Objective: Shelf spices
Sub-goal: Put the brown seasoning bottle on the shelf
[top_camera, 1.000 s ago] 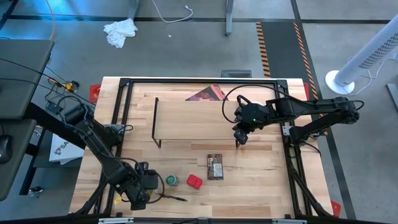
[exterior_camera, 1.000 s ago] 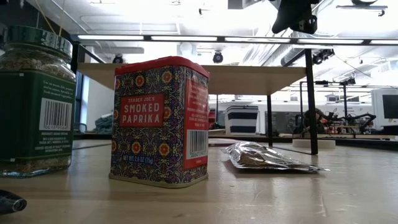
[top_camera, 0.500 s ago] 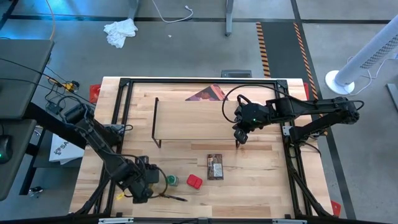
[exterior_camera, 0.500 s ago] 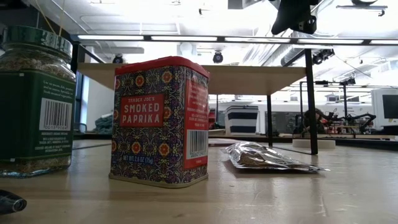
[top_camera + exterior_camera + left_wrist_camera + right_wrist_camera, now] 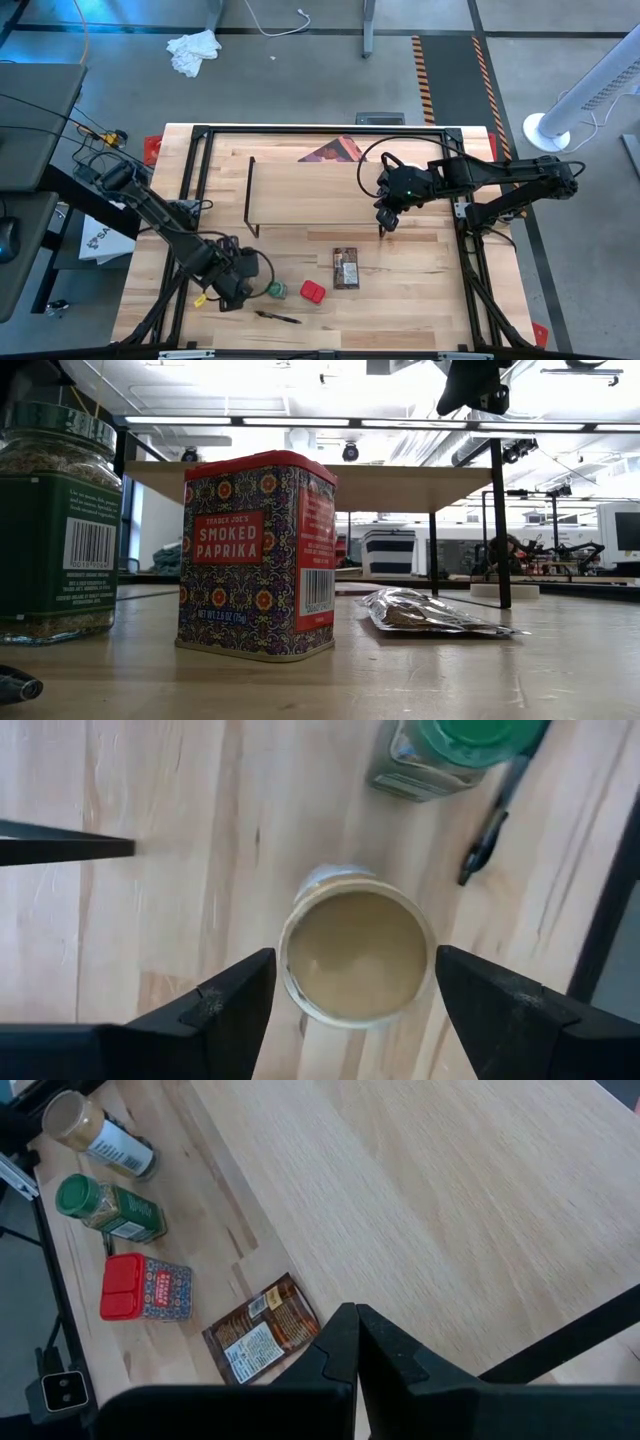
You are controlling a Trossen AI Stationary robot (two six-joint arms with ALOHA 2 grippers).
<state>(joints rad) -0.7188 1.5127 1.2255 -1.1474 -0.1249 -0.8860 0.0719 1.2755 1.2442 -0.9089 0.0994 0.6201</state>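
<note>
The spices sit in the lower middle of the high view, on the bench (image 5: 420, 290) in front of the shelf (image 5: 310, 190). The tan-topped jar (image 5: 356, 956) is in the left wrist view's centre, seen from above, standing between the two dark fingers (image 5: 232, 1005) of the left claw (image 5: 355, 990). That claw is spread wide, with a visible gap on each side of the jar, so it touches nothing. In the high view the left claw (image 5: 243, 279) hangs at the lower left of the bench, just beside the green-lidded jar (image 5: 275, 290). The red tin (image 5: 312, 292) stands just right of the green jar, and the brown-orange packet (image 5: 345, 267) lies flat a little further right, nearer the shelf. A dark pen (image 5: 277, 317) lies near the bench's lower edge below the jars.

In the low view the red tin (image 5: 257, 555), labelled smoked paprika, fills the left centre, the green-lidded jar (image 5: 58, 520) is at the far left, and the packet (image 5: 430, 612) lies to the right.

The right claw (image 5: 386, 219) hangs over the right end of the shelf's top board, in the centre right of the high view. The right wrist view shows its fingers (image 5: 345, 1345) pressed together, pinching nothing. A reddish printed card (image 5: 335, 151) lies behind the shelf.
</note>
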